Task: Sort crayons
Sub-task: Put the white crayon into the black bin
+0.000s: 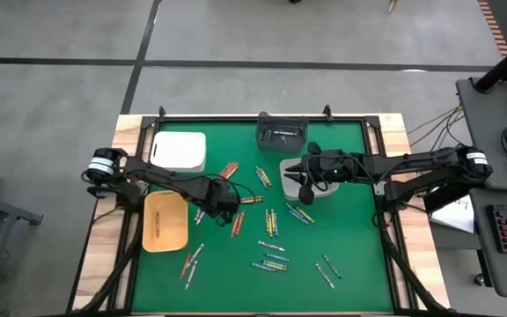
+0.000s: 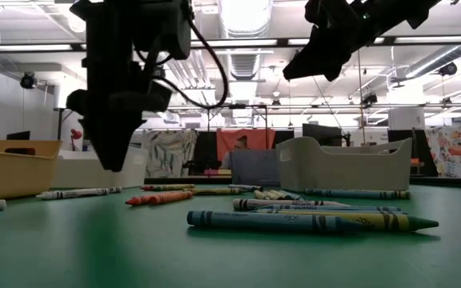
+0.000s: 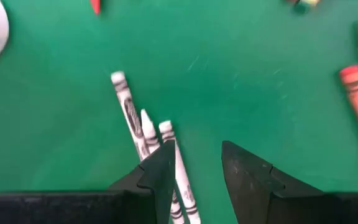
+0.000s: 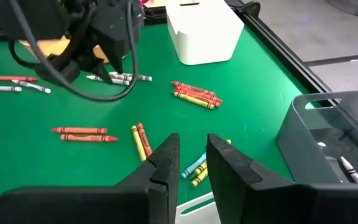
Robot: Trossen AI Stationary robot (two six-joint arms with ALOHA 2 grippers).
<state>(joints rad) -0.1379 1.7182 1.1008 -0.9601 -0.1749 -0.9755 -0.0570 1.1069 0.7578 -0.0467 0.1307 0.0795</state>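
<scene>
Crayons lie scattered on the green mat (image 1: 341, 229): red-orange ones (image 1: 229, 169), yellow ones (image 1: 271, 222), green-blue ones (image 1: 271, 262). My left gripper (image 1: 221, 202) points straight down, open, a little above the mat beside three white crayons (image 3: 132, 118); nothing is between its fingers (image 3: 247, 174). The low view shows its tip (image 2: 114, 164) clear of the table. My right gripper (image 4: 193, 155) hangs open with a narrow gap, holding nothing, above the white bin (image 1: 299, 178).
A white tray (image 1: 180, 151) stands at the far left and a yellow tray (image 1: 165, 222) at the left. A dark grey bin (image 1: 282, 134) at the far edge holds a crayon (image 4: 347, 165). Open mat lies along the near right.
</scene>
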